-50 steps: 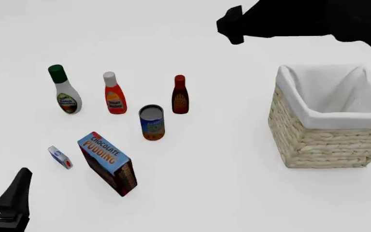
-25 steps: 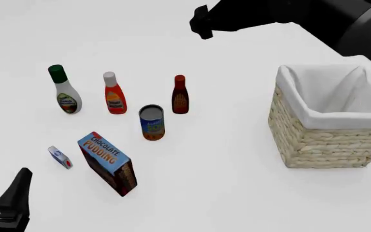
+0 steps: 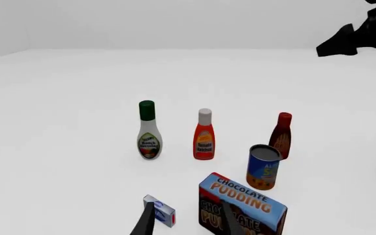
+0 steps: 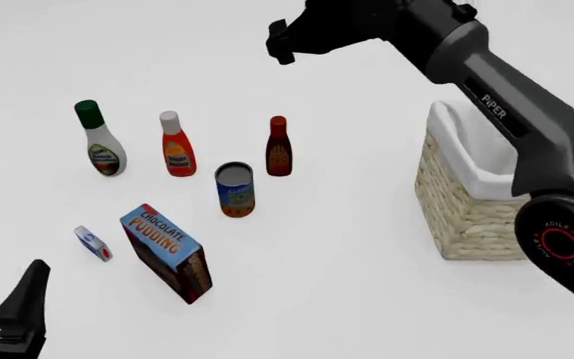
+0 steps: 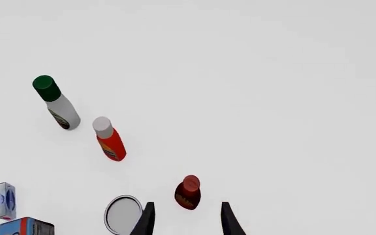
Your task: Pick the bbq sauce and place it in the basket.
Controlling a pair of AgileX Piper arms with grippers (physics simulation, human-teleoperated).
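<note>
The bbq sauce [image 4: 278, 146] is a slim dark reddish-brown bottle with a red cap, standing upright mid-table. The right wrist view looks down on the bbq sauce [image 5: 189, 192], with my right gripper [image 5: 186, 216] open and its fingers either side of it, well above. From the front, that right gripper [image 4: 281, 41] hangs high behind the bottle. The wicker basket [image 4: 465, 213] with white lining sits at the right, partly hidden by the right arm. My left gripper [image 4: 3, 280] rests open and empty at the near left corner, seen as the left gripper [image 3: 188, 220] in its own view, far from the bbq sauce [image 3: 281, 135].
A white bottle with green cap [image 4: 101, 142] and a red-orange bottle with white cap [image 4: 176, 146] stand left of the sauce. A blue can [image 4: 235, 189] stands just in front of it. A chocolate pudding box [image 4: 167, 253] and a small blue-white packet [image 4: 93, 243] lie nearer.
My right arm has swung left across the back of the table, from near the basket to above and behind the bbq sauce. The left arm and all objects have stayed put.
</note>
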